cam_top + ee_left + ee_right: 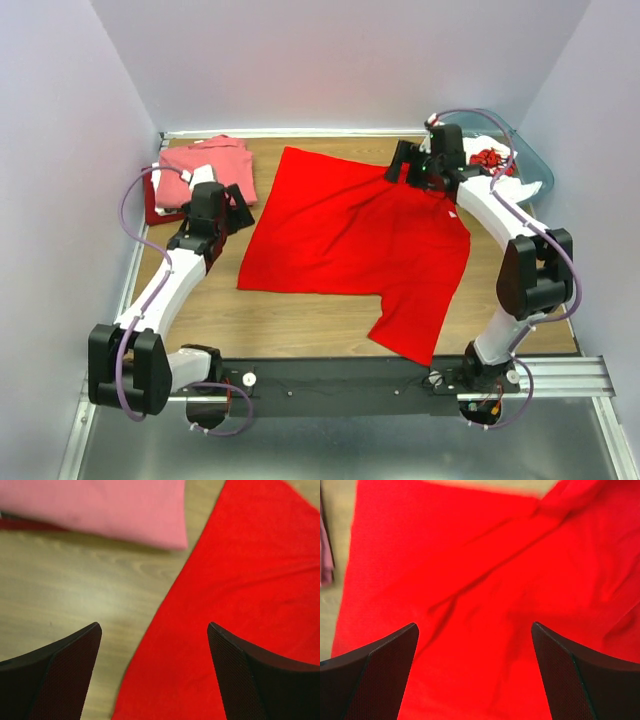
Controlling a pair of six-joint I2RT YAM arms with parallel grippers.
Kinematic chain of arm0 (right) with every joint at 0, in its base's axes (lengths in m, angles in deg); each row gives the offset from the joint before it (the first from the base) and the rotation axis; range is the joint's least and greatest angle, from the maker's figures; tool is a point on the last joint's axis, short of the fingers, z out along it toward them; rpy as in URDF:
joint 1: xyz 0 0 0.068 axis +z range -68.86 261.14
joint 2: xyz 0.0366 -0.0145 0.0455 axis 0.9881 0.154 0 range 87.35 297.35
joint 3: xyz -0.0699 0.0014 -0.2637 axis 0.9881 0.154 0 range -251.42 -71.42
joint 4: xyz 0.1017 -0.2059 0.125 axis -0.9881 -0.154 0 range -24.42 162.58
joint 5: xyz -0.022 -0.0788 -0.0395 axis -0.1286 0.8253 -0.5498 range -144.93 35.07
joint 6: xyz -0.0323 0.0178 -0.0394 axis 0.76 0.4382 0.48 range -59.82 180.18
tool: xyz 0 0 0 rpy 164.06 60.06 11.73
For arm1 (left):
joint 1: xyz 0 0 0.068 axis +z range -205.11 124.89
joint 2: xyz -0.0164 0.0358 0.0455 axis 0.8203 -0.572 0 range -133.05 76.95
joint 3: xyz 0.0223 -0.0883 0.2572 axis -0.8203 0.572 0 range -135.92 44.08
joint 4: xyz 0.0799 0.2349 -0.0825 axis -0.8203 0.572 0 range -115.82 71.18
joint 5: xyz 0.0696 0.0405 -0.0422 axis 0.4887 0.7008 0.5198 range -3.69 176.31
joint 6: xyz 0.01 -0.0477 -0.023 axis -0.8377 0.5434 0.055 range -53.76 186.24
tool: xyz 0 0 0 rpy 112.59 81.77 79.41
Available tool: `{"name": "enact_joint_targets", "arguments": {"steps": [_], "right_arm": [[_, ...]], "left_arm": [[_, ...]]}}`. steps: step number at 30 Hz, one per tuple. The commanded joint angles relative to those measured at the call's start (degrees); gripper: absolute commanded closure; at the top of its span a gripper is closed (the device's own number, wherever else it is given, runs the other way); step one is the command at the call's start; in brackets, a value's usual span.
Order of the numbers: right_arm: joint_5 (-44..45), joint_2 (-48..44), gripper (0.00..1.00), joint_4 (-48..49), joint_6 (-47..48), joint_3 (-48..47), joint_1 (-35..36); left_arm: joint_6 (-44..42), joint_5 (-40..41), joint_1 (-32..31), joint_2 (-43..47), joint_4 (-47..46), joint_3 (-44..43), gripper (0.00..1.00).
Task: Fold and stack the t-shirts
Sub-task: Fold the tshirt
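Observation:
A bright red t-shirt (350, 235) lies spread on the wooden table, one sleeve reaching toward the near edge. At the back left a folded salmon-pink t-shirt (210, 165) rests on a darker red one (152, 208). My left gripper (240, 212) hovers open over the red shirt's left edge (210, 580), the pink shirt (100, 507) ahead of it. Over the shirt's far right part my right gripper (400, 162) stands open above wrinkled red cloth (470, 595). Neither holds anything.
A translucent teal bin (520, 150) at the back right holds a white shirt with red print (490, 158). Pale walls close in the table on three sides. A black rail (340, 380) carries both arm bases at the near edge.

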Motion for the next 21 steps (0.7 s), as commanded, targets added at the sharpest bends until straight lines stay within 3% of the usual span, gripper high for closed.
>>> {"name": "enact_joint_targets", "arguments": {"steps": [1, 12, 21], "right_arm": [[1.6, -3.0, 0.0, 0.0, -3.2, 5.2, 2.6], [2.3, -2.9, 0.0, 2.3, -8.1, 14.8, 8.0], [3.7, 4.4, 0.0, 3.1, -9.7, 12.9, 11.9]], "left_arm": [[5.4, -0.4, -1.1, 1.7, 6.3, 3.5, 0.07], [11.6, 3.4, -7.5, -5.2, 16.3, 5.5, 0.06], [17.2, 5.2, -11.0, -3.9, 19.6, 6.4, 0.07]]}}
